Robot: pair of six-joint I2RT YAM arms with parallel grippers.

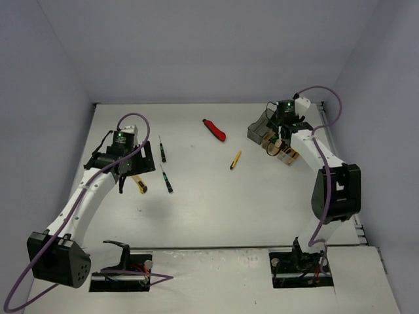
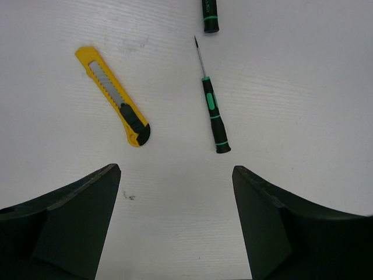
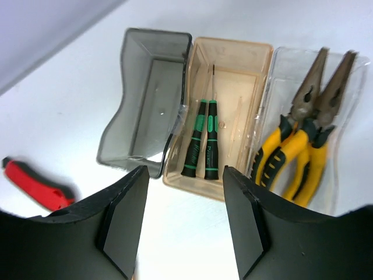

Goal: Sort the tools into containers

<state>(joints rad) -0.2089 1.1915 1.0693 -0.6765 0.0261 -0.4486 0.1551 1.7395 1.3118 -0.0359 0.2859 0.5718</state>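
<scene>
My left gripper [image 1: 128, 176] [image 2: 175, 192] is open and empty above the table. Just beyond it lie a yellow utility knife [image 2: 113, 96] [image 1: 139, 185] and a thin black screwdriver with green marks [image 2: 213, 111] [image 1: 167, 178]. A second screwdriver [image 2: 210, 14] [image 1: 162, 149] lies farther off. My right gripper [image 1: 279, 134] [image 3: 183, 192] is open and empty in front of the three bins. The dark grey bin [image 3: 125, 116] is empty. The tan bin [image 3: 233, 44] holds two screwdrivers [image 3: 201, 143]. The clear bin [image 3: 280, 55] holds two yellow-handled pliers [image 3: 291, 151]. A red utility knife [image 3: 38, 184] [image 1: 214, 130] lies left of the bins.
A small yellow tool [image 1: 236, 159] lies mid-table between the red knife and the bins. The bins [image 1: 262, 127] stand at the far right, close to the right wall. Side walls enclose the table on the left, back and right.
</scene>
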